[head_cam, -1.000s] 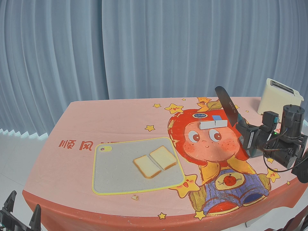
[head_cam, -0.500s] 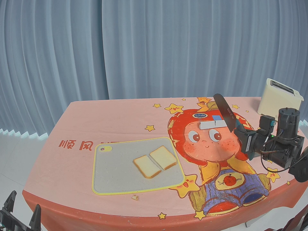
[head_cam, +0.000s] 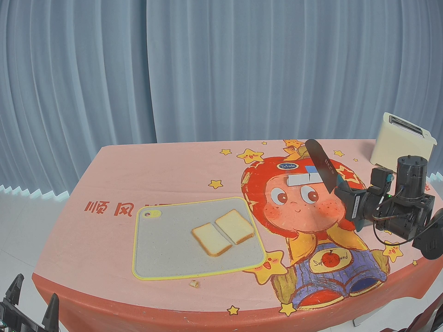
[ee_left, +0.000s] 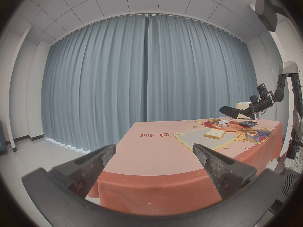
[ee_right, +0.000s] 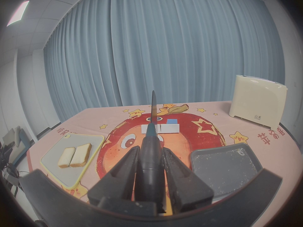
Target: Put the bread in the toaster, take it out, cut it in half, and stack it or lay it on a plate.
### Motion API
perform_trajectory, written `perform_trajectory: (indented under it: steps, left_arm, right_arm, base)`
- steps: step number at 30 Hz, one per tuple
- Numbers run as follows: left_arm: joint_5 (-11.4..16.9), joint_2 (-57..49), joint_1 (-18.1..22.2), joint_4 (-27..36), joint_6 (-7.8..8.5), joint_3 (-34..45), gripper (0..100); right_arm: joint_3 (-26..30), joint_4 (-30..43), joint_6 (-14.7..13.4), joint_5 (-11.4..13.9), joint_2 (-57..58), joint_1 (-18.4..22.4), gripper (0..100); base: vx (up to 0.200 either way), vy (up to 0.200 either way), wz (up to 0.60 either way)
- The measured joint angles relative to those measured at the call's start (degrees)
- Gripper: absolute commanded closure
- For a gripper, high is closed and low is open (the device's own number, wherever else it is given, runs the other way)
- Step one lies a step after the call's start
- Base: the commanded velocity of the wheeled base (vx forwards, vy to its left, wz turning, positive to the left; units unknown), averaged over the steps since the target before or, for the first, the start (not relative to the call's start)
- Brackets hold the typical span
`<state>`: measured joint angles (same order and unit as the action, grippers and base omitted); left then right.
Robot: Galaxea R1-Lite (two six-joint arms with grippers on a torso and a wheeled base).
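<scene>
Two toasted bread halves (head_cam: 224, 233) lie side by side on the grey, yellow-rimmed cutting board (head_cam: 170, 240) at the table's front left; the bread halves (ee_right: 75, 155) are also in the right wrist view. My right gripper (head_cam: 345, 192) hovers over the table's right side, shut on the handle of a black knife (head_cam: 321, 164) whose blade points up and away, above a white knife rest (head_cam: 307, 179). The knife (ee_right: 152, 123) sits upright between the fingers (ee_right: 126, 171). A cream toaster (head_cam: 402, 141) stands at the back right. My left gripper (ee_left: 154, 150) hangs open off the table's front left corner.
A dark grey tray (ee_right: 221, 171) lies on the table beside my right gripper, near the toaster (ee_right: 257, 101). A crumb (head_cam: 194, 283) lies in front of the board. Blue curtains hang behind the table.
My right gripper has lowered the knife and shifted it slightly left, nearer the white knife rest. The bread and the left arm have not moved.
</scene>
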<state>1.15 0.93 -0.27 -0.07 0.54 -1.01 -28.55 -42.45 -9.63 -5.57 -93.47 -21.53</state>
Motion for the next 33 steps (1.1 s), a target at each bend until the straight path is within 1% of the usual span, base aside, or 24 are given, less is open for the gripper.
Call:
perform_trajectory:
  steps: [20,33]
  left_arm:
    - [0.0,0.0,0.0,0.0,0.00,0.0,0]
    - [0.0,0.0,0.0,0.0,0.00,0.0,0]
  right_arm:
    - [0.0,0.0,0.0,0.0,-1.9,1.2,100]
    - [0.0,-0.6,0.0,0.0,-4.1,1.2,100]
  base:
    - [0.000,0.000,0.00]
    - [0.000,0.000,0.00]
